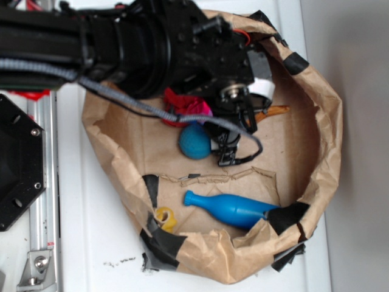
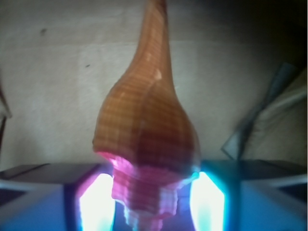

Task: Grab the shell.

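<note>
The gripper (image 2: 153, 202) had its two lit fingers (image 2: 98, 204) closed against the wide end of the shell (image 2: 144, 130), which lay inside the brown paper bag (image 1: 322, 121). The grasp looked made; lifting it clear seemingly remained.

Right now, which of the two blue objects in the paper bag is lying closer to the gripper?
The blue ball, right beside the gripper that straddles the shell. The blue bottle lies farther off, beyond the paper fold.
</note>
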Available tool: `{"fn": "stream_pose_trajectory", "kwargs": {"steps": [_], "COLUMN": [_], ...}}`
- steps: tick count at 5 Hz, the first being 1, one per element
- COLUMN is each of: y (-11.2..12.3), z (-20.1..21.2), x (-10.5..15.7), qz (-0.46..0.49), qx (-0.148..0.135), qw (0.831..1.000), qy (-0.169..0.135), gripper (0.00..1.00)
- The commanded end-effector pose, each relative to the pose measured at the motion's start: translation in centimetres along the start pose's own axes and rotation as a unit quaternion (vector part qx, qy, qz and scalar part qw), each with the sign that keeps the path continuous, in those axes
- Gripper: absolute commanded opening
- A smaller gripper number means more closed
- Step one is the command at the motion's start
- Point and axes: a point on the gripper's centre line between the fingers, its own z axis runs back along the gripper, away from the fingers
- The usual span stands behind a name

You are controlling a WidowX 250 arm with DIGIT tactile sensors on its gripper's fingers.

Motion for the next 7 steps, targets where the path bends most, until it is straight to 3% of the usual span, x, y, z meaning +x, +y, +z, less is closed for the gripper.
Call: {"fn": "stream_pose_trajectory", "kwargs": {"steps": [1,3,4,5,6,7], "y": [0.6,-0.2,-1.3,-2.9,-4.4,-5.4], "z": [1.0,4.5,8.4,13.5,16.0,15.9], "x": [0.6,1.6,1.5,1.0,0.8,0.2], "qz": [0.022,0.032,0.03,0.053,0.074,0.083], "qx": [-0.006,-0.015,-0.005,-0.019,-0.032,-0.026], "qw": [1.0,0.999,0.997,0.996,0.995,0.995], "qy": [-0.01,-0.037,-0.067,-0.063,-0.06,-0.049], "gripper": [0.0,0.0,0.0,0.0,0.0,0.0]}}
